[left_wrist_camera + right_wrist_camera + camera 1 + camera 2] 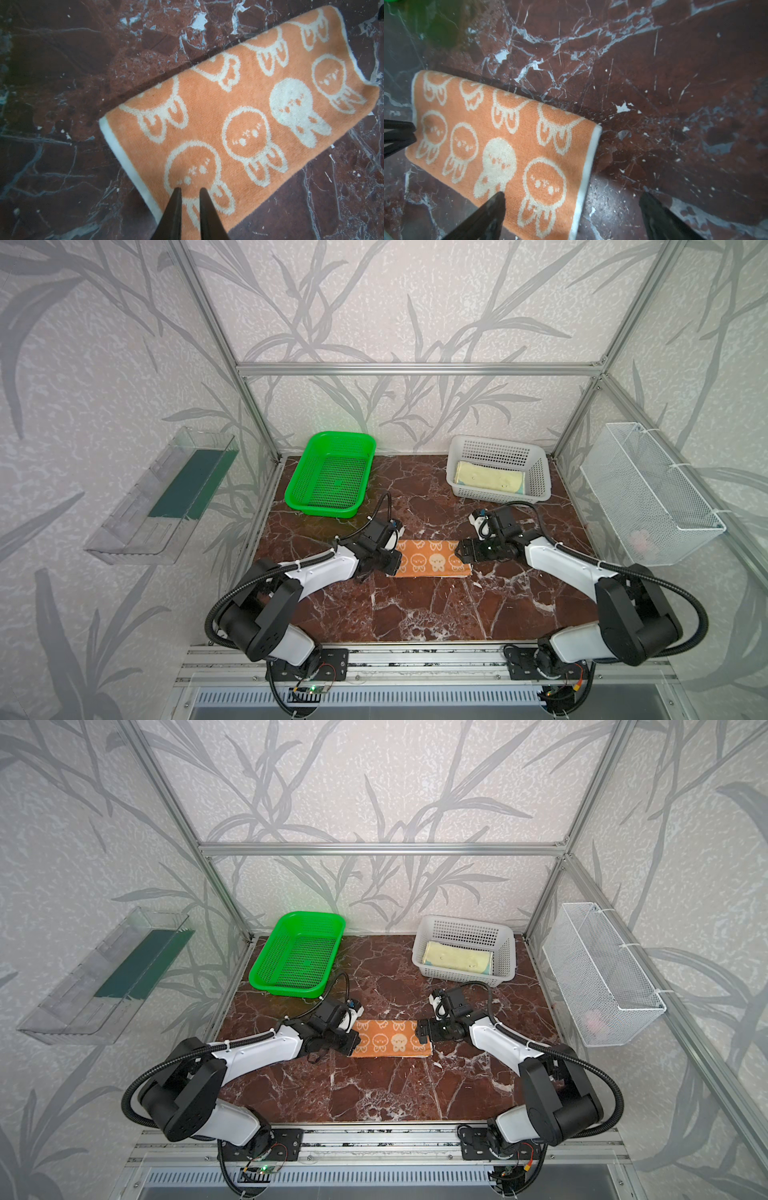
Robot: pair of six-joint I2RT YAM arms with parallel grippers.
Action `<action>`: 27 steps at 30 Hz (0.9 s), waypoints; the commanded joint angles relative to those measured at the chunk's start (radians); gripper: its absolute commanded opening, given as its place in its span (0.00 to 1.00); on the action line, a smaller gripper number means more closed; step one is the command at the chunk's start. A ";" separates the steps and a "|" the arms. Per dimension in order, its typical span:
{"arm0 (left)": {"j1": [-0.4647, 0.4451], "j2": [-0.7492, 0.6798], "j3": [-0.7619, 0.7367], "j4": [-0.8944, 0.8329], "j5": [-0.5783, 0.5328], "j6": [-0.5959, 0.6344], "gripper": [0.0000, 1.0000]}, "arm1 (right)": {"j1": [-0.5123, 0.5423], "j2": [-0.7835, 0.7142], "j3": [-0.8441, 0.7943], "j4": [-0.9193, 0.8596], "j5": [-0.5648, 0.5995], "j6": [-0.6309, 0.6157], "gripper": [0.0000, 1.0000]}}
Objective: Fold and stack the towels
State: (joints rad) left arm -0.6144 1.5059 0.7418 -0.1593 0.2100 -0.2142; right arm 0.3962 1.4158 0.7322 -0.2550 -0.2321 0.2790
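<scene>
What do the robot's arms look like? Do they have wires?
The left arm and right arm have smooth white shells and chunky black joints. A ribbed black cable loops beside each, fastened with white zip ties. Their fingers are thin, black and pointed.

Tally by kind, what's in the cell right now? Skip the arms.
Towels: 2 (orange towel with cream cartoon faces, pale yellow towel)
Plastic baskets on the table: 2 (green plastic basket, white plastic basket)
Wall-hung bins: 2 (white wire mesh basket, clear plastic tray)
Total: 6
Pink item in the wire basket not counted: too blurred to identify.
</scene>
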 commanded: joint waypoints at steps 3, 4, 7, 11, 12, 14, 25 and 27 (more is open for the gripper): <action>-0.007 0.035 0.026 0.036 0.017 -0.021 0.11 | -0.002 -0.026 -0.039 0.026 -0.019 0.061 0.90; -0.007 0.039 0.025 0.037 0.018 -0.025 0.10 | -0.002 -0.021 -0.040 0.024 -0.024 0.065 0.88; -0.007 0.046 0.020 0.033 0.020 -0.032 0.09 | -0.002 0.000 -0.040 0.032 -0.035 0.085 0.82; -0.008 0.047 0.002 0.044 0.023 -0.040 0.07 | -0.002 0.037 -0.039 0.046 -0.045 0.109 0.77; -0.007 0.049 0.000 0.044 0.023 -0.042 0.07 | -0.001 0.047 -0.042 0.052 -0.053 0.111 0.76; -0.007 0.059 -0.003 0.044 0.022 -0.045 0.07 | -0.002 0.067 -0.048 0.067 -0.060 0.122 0.75; -0.007 0.102 -0.002 0.019 0.006 -0.055 0.06 | -0.002 0.175 -0.075 0.148 -0.123 0.146 0.57; -0.007 0.108 -0.001 0.011 0.003 -0.057 0.06 | -0.001 0.191 -0.083 0.172 -0.138 0.154 0.55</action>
State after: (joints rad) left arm -0.6186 1.5929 0.7448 -0.1215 0.2298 -0.2531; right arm 0.3943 1.5589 0.6888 -0.0738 -0.3397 0.4107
